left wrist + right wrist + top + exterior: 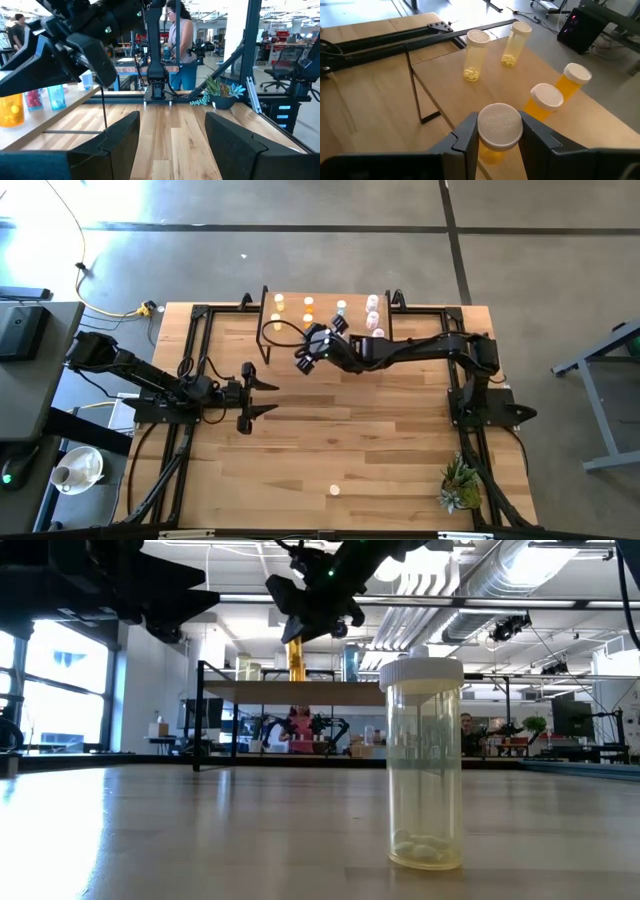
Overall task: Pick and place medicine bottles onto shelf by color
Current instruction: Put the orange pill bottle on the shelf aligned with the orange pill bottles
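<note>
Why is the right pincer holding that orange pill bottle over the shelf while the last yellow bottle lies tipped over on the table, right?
Nearly. The right pincer does hold an orange bottle over the shelf, but the yellow bottle on the table is not tipped over: the low view shows it standing upright, cap on top.

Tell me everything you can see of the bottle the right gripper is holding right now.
The right gripper is shut on the orange bottle, a small cylinder with a white ribbed cap and a clear orange plastic body. It looks upright, a dark finger pressed against each side near the cap. It hangs above the shelf, near two other orange bottles. Contents are hidden.
</note>
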### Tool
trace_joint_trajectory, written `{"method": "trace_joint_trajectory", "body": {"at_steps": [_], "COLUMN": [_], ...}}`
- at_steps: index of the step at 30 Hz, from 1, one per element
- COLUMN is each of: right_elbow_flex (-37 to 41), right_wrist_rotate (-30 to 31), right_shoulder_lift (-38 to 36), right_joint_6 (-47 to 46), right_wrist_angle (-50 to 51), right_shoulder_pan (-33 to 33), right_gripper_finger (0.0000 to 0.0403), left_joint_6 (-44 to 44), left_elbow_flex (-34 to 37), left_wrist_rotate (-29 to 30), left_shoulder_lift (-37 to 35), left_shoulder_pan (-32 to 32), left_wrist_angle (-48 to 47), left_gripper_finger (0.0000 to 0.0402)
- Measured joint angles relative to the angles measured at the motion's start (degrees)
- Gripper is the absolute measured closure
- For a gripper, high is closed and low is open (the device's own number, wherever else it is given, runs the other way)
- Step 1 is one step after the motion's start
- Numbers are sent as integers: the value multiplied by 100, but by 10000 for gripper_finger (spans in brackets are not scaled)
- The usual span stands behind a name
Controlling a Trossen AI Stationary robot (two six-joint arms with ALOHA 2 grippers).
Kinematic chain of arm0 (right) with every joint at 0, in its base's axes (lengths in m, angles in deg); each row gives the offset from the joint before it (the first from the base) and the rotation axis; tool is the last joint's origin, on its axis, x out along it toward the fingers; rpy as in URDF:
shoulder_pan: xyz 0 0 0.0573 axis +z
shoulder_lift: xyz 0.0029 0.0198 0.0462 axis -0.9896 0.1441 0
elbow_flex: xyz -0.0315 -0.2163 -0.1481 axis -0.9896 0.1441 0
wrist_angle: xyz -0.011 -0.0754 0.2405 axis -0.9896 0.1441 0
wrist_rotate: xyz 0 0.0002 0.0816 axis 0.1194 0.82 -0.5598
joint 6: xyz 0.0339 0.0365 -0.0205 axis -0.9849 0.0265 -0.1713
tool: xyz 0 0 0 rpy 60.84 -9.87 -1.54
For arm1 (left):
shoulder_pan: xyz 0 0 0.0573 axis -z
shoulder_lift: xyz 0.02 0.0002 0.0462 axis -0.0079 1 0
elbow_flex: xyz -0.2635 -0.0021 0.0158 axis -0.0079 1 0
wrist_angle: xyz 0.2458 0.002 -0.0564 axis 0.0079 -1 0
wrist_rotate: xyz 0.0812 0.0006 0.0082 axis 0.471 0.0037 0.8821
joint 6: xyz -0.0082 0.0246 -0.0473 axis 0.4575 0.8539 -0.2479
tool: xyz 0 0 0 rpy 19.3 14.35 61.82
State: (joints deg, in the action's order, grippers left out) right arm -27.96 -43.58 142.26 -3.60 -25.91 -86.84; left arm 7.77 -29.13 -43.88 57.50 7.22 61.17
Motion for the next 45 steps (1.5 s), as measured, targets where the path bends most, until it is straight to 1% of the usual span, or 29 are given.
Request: {"method": "trace_joint_trajectory", "body": {"at_steps": [2, 9, 22, 27, 32, 45], "right_elbow_flex": [0, 2, 2, 2, 2, 2], "right_wrist_rotate": [-84, -90, -127, -299, -282, -273], "right_shoulder_lift": [37, 182, 181, 179, 179, 179], "right_joint_6": [-4, 0, -137, -144, -143, -293], "right_wrist_angle": [-11, -51, -18, -27, 9, -12], "right_shoulder_pan": [-52, -91, -165, -201, -201, -242], "right_gripper_finger": [304, 304, 303, 286, 271, 267], "left_joint_6": [-2, -46, -46, -47, -48, -46], "left_elbow_flex": [0, 0, 0, 0, 0, 0], "left_wrist_rotate": [-1, -1, -3, -3, -3, -3], "left_shoulder_lift": [0, 1, 2, 0, 0, 0], "left_shoulder_pan": [0, 0, 0, 0, 0, 0], "left_wrist_angle": [-1, 2, 1, 1, 1, 1], "left_gripper_finger": [186, 186, 186, 186, 186, 186]}}
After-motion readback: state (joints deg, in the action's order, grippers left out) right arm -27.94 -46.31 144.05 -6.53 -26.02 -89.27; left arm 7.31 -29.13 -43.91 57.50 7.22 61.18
